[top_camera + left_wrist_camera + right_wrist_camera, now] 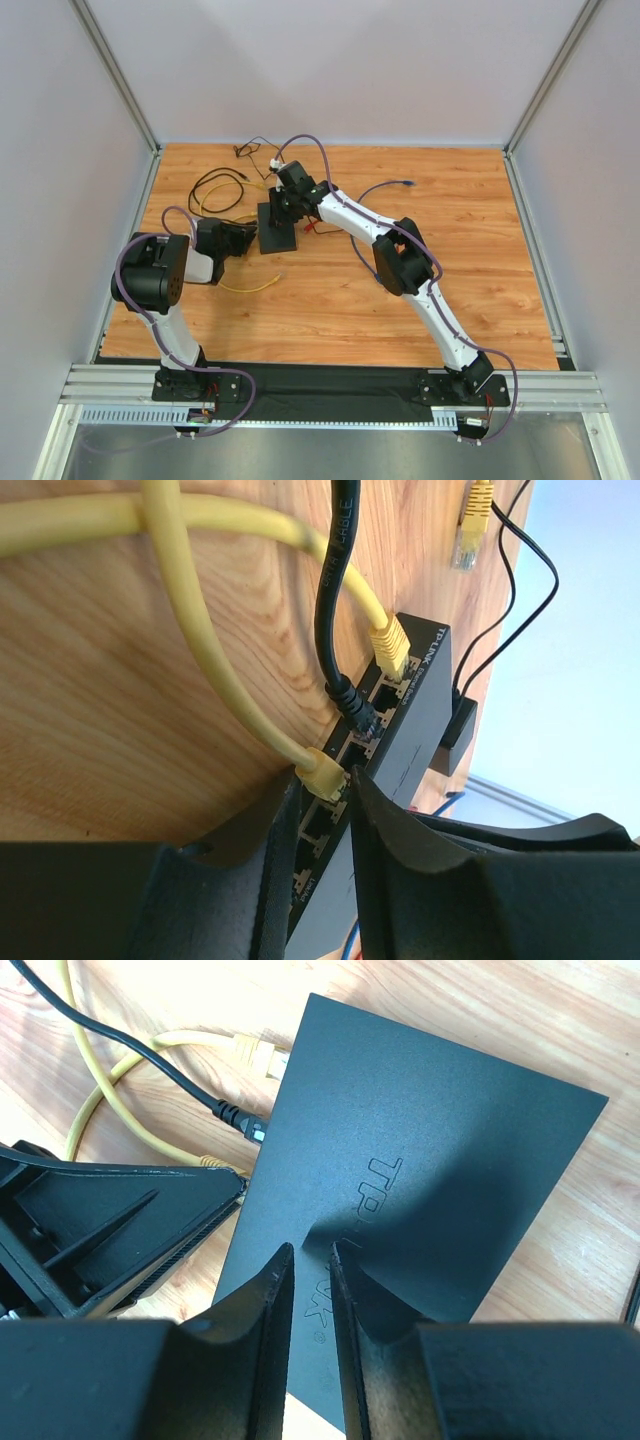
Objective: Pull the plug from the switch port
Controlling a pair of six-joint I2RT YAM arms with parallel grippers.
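Observation:
The switch (279,232) is a flat black box on the wooden table; its port edge faces left. In the left wrist view the switch (415,715) has three plugs in its ports: a yellow plug (390,645), a black plug (355,708) and a nearer yellow plug (325,775). My left gripper (322,780) has its fingertips closed on either side of that nearer yellow plug, which sits in its port. My right gripper (310,1250) is above the switch top (420,1140), its jaws nearly together and empty, tips at the surface. The top view shows the left gripper (243,240) and the right gripper (285,205).
A small black square adapter (458,725) on thin black wire lies beyond the switch. A loose yellow plug (475,520) lies farther off. Black and yellow cables (215,190) loop at the back left, a blue cable (395,185) at the back right. The left gripper's body (120,1225) is beside the switch.

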